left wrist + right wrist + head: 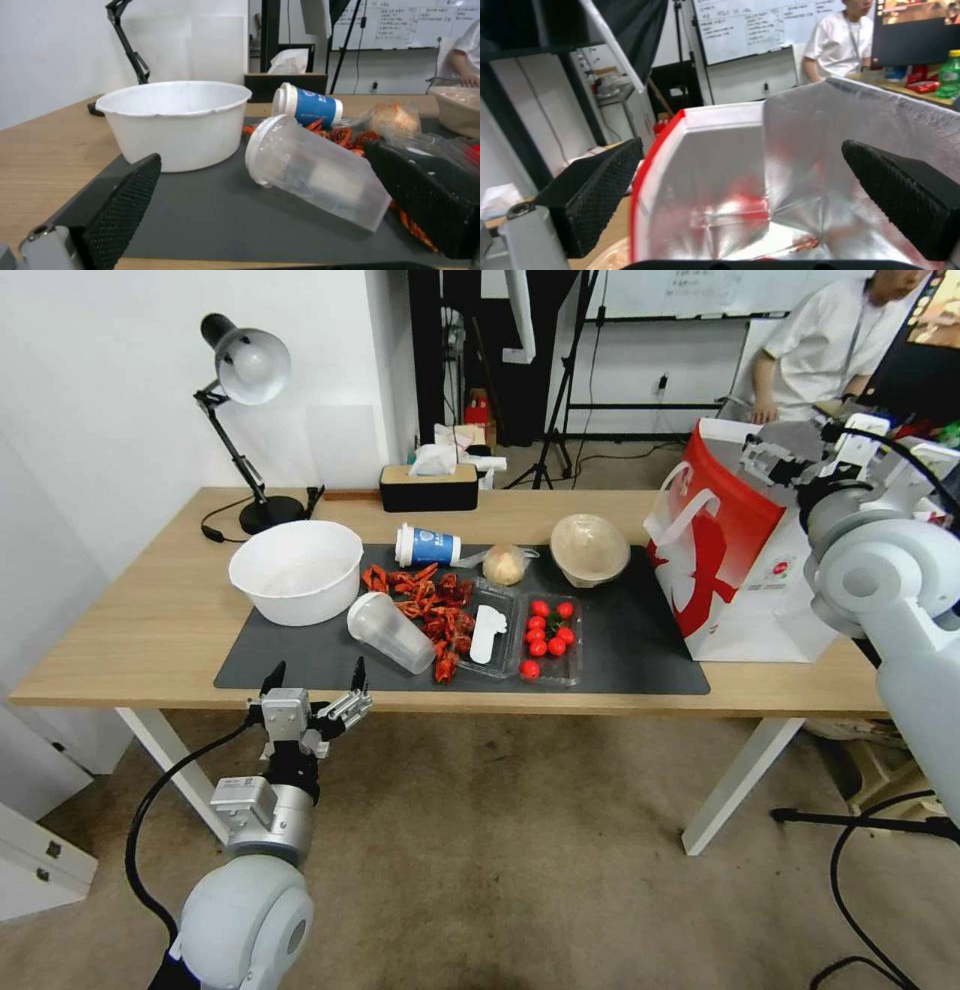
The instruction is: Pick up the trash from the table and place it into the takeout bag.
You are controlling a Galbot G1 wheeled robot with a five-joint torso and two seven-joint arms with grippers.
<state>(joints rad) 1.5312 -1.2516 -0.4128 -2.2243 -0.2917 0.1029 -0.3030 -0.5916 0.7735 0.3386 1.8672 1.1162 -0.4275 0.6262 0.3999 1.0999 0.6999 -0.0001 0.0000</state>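
Note:
On the table point(130, 640) the dark mat holds a clear plastic cup point(390, 632) point(315, 176) lying on its side. A white blue-labelled paper cup point(428, 545) point(310, 105) also lies tipped, beside a plastic-wrapped tan ball point(505, 564) point(392, 118) and a clear lidded round bowl point(590, 548). My left gripper point(316, 670) point(262, 157) hangs open at the table's front edge, facing the clear cup. The takeout bag point(735, 540) stands at the right. My right gripper point(762, 460) point(740, 150) is open above its foil-lined mouth point(800, 157). A red shape point(740, 210) lies at the bag's bottom.
A large white bowl point(296, 570) point(175, 120) sits on the mat's left end. Red food scraps point(430, 605) and a clear tray point(500, 665) of cherry tomatoes lie mid-mat. A desk lamp point(245, 365) and a tissue box point(428, 485) stand at the back edge.

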